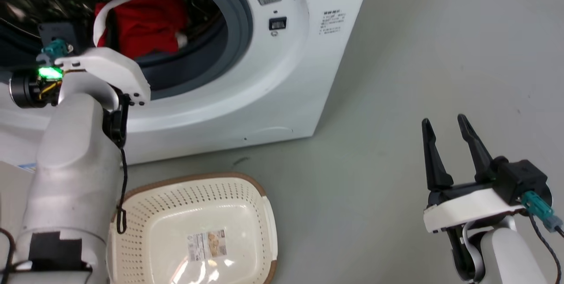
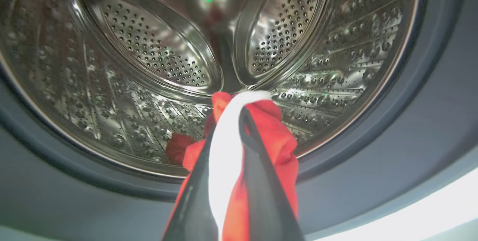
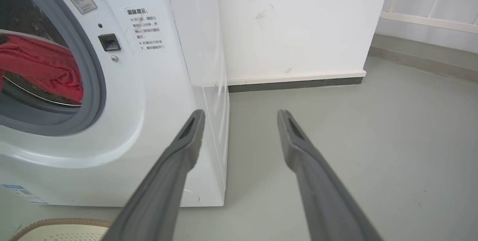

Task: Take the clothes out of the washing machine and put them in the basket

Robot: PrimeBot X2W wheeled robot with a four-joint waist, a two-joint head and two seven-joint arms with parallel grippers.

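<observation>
Left gripper (image 2: 227,121) pinched the clothes (image 2: 276,136), right gripper (image 1: 445,127) gaped empty; dragging cloth could snag on the seal (image 2: 373,185).

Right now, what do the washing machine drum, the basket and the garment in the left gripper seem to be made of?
Washing machine drum: probably stainless steel, mirror-bright, punched with holes. Basket: apparently moulded plastic, glossy cream, perforated walls, brown rim. Garment: soft red fabric with white trim, creasing in the left gripper; fibre unclear.
</observation>
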